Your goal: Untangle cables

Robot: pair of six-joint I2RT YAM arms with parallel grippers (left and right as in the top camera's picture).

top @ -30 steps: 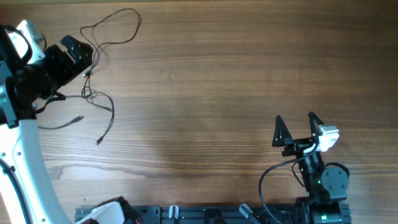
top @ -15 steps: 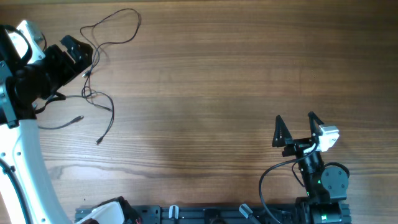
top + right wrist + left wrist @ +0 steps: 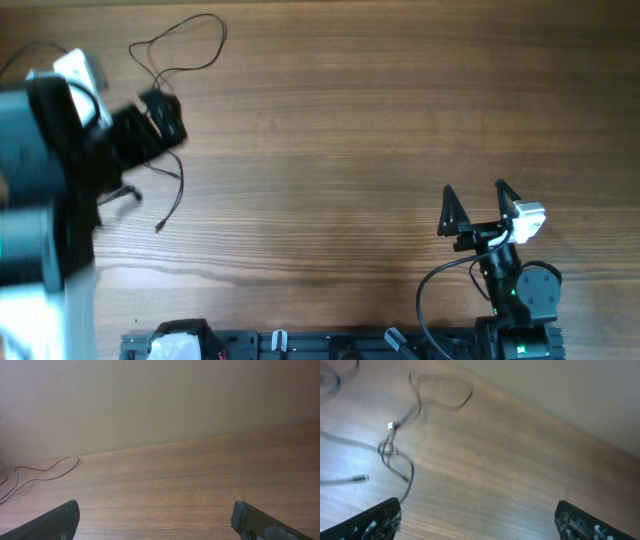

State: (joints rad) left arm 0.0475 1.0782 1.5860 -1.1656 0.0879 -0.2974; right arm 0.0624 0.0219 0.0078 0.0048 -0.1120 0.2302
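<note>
The surface [image 3: 350, 120] is a wide board of brown wood with the grain running from side to side. Behind it stands a plain pale wall [image 3: 150, 400]. My left arm [image 3: 50, 190] comes in over the left edge of the surface. From above it looks large and blurred, so I cannot tell its fine details. My right arm [image 3: 515, 290] is folded at the near right edge, close to the black rail [image 3: 330, 345] where both arms are mounted.

My left end effector [image 3: 160, 115] hangs over the far left part of the surface and it is wide open. In the left wrist view its two dark fingertips [image 3: 375, 520] show in the lower corners, with only bare wood between them. My right end effector [image 3: 478, 200] is also wide open and holds nothing. It points to the far side, well apart from the cables.

The cables [image 3: 387, 449] lie loose on the far left part of the surface, just beside my left end effector and partly hidden under it in the overhead view. They are very thin and black. One big loop [image 3: 224, 35] spreads toward the far edge. Nearer to me the cords cross in a small knot, and from it one strand curves down to a small plug [image 3: 158, 228]. Another strand ends in a silver tip [image 3: 360, 478], and a tiny white tip [image 3: 390, 425] sits above the knot.
</note>
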